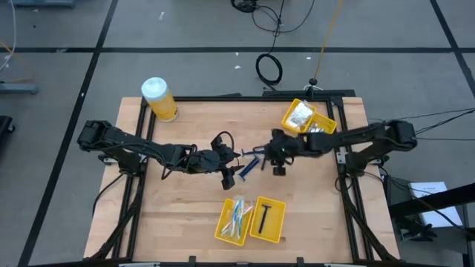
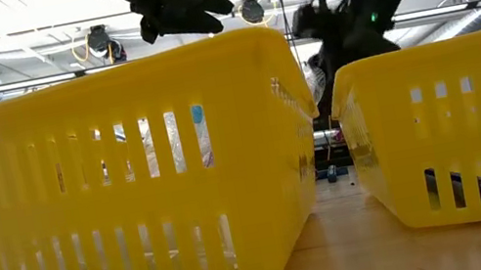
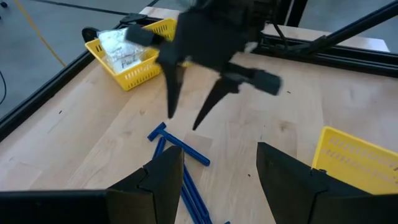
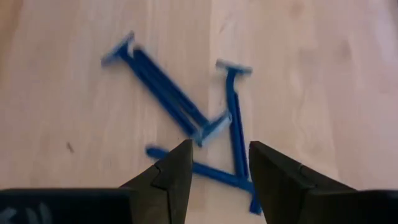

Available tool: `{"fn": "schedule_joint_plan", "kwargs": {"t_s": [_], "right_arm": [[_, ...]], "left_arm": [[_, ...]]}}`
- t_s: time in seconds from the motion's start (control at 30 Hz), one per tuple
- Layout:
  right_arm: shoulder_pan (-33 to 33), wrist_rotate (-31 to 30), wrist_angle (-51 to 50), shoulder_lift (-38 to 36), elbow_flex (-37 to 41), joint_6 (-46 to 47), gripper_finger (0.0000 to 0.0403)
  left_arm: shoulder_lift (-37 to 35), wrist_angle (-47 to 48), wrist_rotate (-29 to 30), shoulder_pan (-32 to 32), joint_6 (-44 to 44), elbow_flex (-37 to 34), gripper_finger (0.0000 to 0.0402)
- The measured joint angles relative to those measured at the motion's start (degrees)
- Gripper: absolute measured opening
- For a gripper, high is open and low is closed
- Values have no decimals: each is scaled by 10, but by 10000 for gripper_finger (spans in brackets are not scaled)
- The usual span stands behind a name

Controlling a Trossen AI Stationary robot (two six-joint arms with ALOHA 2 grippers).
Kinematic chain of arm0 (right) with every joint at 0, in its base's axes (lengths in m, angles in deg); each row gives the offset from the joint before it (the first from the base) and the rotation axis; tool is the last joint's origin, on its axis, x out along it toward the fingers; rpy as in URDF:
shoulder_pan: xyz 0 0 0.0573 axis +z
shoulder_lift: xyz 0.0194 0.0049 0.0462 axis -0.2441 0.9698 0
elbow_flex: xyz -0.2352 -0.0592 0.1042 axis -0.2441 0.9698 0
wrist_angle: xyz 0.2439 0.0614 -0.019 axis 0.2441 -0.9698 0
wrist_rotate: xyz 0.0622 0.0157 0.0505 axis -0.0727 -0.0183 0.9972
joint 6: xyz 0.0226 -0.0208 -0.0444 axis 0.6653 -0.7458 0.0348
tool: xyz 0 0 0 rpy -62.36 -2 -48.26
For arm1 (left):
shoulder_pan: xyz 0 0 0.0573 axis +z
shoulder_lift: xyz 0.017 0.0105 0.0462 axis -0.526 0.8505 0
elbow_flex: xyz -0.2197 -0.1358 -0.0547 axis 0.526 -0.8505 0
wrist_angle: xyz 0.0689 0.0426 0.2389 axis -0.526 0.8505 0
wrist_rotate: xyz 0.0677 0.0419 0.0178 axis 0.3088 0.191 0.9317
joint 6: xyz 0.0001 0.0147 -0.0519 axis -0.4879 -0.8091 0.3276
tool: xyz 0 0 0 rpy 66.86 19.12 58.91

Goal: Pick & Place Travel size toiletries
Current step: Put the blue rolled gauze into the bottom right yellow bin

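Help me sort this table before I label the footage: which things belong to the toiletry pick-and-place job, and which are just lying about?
Job:
- blue razors on the wood, between both grippers
- clear packets in the far bin
- thin sticks and a dark item in the near bin

Lying about:
- big yellow jar
- coiled cable on the floor

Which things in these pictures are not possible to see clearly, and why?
- Razors, right wrist view: motion blur, and the right gripper covers their lower ends; exact count unclear.
- Low view: yellow bin walls hide the contents.
- High view: items in the far bin are too small to identify.
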Motion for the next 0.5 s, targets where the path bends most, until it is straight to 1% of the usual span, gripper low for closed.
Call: {"fn": "schedule_joint_plan", "kwargs": {"t_s": [0.07, 0.13, 0.2, 0.27, 0.4, 0.5], "right_arm": [[-28, 40, -6, 10, 0, -47, 145], [-55, 84, -1, 21, 0, -65, 143], [-76, 114, 1, 36, -1, -77, 143], [-91, 126, -2, 53, 0, -91, 143], [-109, 131, 1, 78, 0, -131, 143], [-114, 162, 4, 97, 0, -160, 143]], "left_arm": [[0, 0, 0, 0, 0, 0, 200], [0, 0, 0, 0, 0, 0, 200], [0, 0, -1, 0, 0, 0, 200], [0, 1, -1, 0, 0, 0, 200], [0, 3, -1, 0, 0, 0, 200], [0, 3, -1, 0, 0, 0, 200]]}}
